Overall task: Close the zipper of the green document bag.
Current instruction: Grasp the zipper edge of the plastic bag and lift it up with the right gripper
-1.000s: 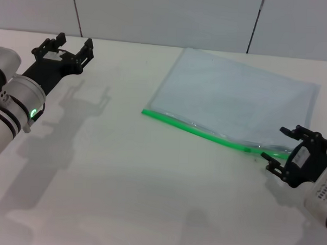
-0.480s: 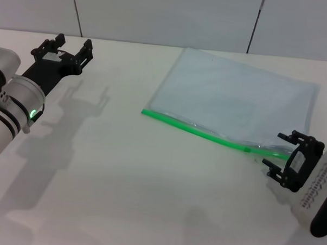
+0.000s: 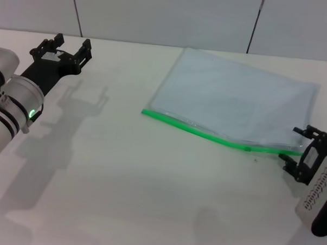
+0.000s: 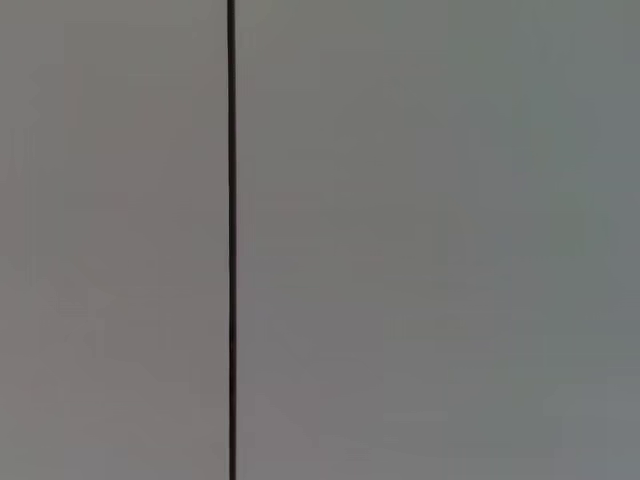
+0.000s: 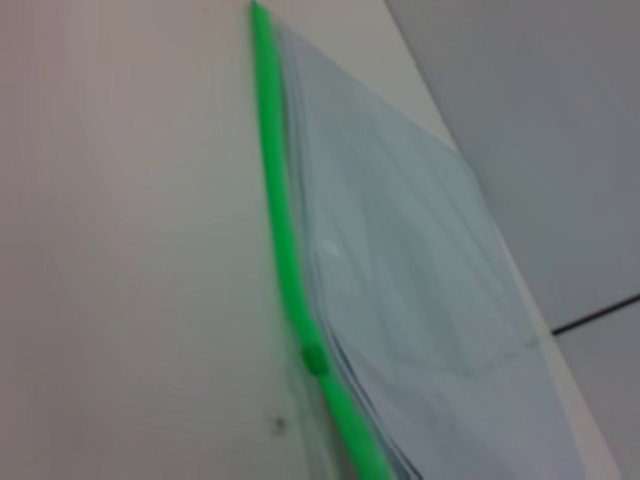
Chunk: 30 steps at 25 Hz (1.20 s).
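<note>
The green document bag (image 3: pixel 240 101) lies flat on the white table, a translucent pale blue pouch. The zipper (image 3: pixel 206 135) is the bright green strip along its near long edge. A small green slider (image 3: pixel 248 149) sits toward the strip's right end. My right gripper (image 3: pixel 294 144) is open at that right end, its fingers on either side of the bag's corner. In the right wrist view the zipper (image 5: pixel 285 250), its slider (image 5: pixel 314 358) and the bag (image 5: pixel 420 300) show, but no fingers. My left gripper (image 3: pixel 73 44) hovers open at the far left, well away from the bag.
The white table (image 3: pixel 123 180) spreads to the front and left of the bag. A grey panelled wall (image 3: pixel 157 14) rises behind the table's far edge. The left wrist view shows only that wall (image 4: pixel 400 240) with a dark seam (image 4: pixel 231 240).
My right gripper has moved right along the bag's near edge and turned, from just past the slider to the zipper's right end. The left arm has barely moved.
</note>
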Motion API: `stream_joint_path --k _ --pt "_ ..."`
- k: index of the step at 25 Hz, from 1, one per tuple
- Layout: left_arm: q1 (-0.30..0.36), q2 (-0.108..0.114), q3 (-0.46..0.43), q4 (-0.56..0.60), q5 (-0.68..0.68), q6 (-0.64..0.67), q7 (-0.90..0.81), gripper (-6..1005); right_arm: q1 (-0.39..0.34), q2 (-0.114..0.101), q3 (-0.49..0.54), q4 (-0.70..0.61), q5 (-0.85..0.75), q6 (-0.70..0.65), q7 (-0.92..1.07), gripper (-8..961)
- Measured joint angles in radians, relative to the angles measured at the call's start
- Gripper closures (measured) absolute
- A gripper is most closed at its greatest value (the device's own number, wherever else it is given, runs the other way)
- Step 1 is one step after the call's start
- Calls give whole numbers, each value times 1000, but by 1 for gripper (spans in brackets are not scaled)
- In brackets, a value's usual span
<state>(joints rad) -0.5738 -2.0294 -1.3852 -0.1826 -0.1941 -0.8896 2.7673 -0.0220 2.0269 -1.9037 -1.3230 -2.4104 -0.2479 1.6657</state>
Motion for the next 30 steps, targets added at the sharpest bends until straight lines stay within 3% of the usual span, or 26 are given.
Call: stream_joint_path --k 21,30 --pt "-7 0 0 0 -1 23 2 295 9 2 -20 46 -27 33 -5 312" --pt "-10 0 0 0 -2 27 2 296 17 6 -37 109 -49 169 -7 313"
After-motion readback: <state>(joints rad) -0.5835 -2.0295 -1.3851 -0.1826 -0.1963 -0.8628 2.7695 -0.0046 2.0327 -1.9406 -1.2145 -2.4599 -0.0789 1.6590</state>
